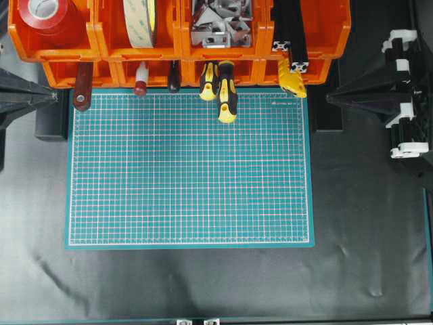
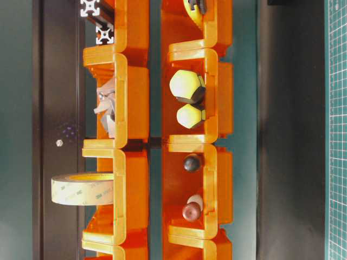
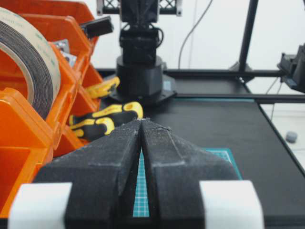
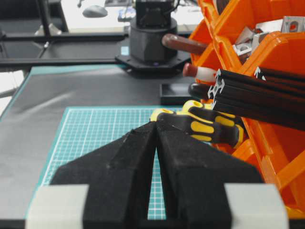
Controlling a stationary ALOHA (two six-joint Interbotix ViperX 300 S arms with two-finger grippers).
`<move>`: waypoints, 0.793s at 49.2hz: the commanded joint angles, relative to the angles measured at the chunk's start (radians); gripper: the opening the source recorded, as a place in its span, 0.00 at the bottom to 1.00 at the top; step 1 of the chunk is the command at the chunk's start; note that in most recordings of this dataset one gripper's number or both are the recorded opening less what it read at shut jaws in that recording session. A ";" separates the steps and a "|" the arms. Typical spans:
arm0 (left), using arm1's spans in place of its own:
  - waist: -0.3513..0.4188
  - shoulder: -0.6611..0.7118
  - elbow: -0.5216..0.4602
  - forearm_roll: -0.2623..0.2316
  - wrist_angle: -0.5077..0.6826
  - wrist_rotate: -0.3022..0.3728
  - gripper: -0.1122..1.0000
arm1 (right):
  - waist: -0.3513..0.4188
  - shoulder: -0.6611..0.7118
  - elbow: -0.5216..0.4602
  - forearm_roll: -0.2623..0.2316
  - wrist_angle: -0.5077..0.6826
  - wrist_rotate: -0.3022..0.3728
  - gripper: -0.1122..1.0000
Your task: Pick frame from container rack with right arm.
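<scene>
Orange plastic bins form the container rack (image 1: 179,40) along the top edge of the green cutting mat (image 1: 189,176) in the overhead view, their open fronts turned toward the mat so that contents can be drawn out over it. The frame (image 1: 292,37) is seen in the rightmost upper bin, its slotted ends projecting past the bin lip, which leaves a free length to be grasped. Yellow-and-black screwdrivers (image 1: 223,88) hang out of a lower bin beside it. The right arm (image 1: 399,95) is parked at the right edge and the left arm (image 1: 20,95) at the left edge, both with their fingertips near the rack.

In the table-level view, which is turned on its side, the square slotted ends of the frame (image 2: 96,21) are seen at the upper left, jutting from the upper tier, with a tape roll (image 2: 81,188) protruding from another bin of that tier.

In the left wrist view the left gripper (image 3: 142,125) is shown with its jaws pressed together on nothing, pointing over the mat.

In the right wrist view the right gripper (image 4: 156,128) is likewise closed and empty. The frame (image 4: 257,98) lies ahead and to its right, above the screwdriver handles; the jaws would probably have to be opened before an approach.
</scene>
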 commanded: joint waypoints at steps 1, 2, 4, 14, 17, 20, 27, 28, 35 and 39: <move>-0.005 0.025 -0.031 0.029 -0.005 -0.011 0.15 | -0.002 0.011 -0.011 0.008 -0.011 0.008 0.12; -0.003 0.029 -0.035 0.029 -0.005 -0.011 0.15 | -0.002 0.011 -0.011 0.008 -0.011 0.009 0.12; -0.003 0.037 -0.046 0.031 -0.005 -0.011 0.13 | -0.003 0.011 -0.014 0.008 -0.008 0.017 0.13; -0.008 0.041 -0.071 0.031 0.000 -0.011 0.10 | -0.002 0.012 -0.115 0.008 0.146 0.091 0.10; -0.009 0.038 -0.075 0.029 0.009 -0.011 0.10 | 0.002 0.014 -0.166 0.003 0.236 0.091 0.10; -0.011 0.037 -0.080 0.031 0.021 -0.012 0.10 | 0.005 0.018 -0.224 0.000 0.333 0.091 0.10; -0.011 0.038 -0.092 0.031 0.064 -0.012 0.10 | 0.023 0.038 -0.362 -0.017 0.541 0.087 0.10; -0.009 0.038 -0.092 0.031 0.069 -0.012 0.10 | 0.026 0.044 -0.383 -0.023 0.569 0.087 0.10; -0.011 0.037 -0.094 0.031 0.089 -0.012 0.10 | 0.069 0.097 -0.511 -0.069 0.770 0.087 0.10; -0.011 0.037 -0.092 0.031 0.089 -0.012 0.10 | 0.106 0.150 -0.592 -0.121 0.884 0.089 0.10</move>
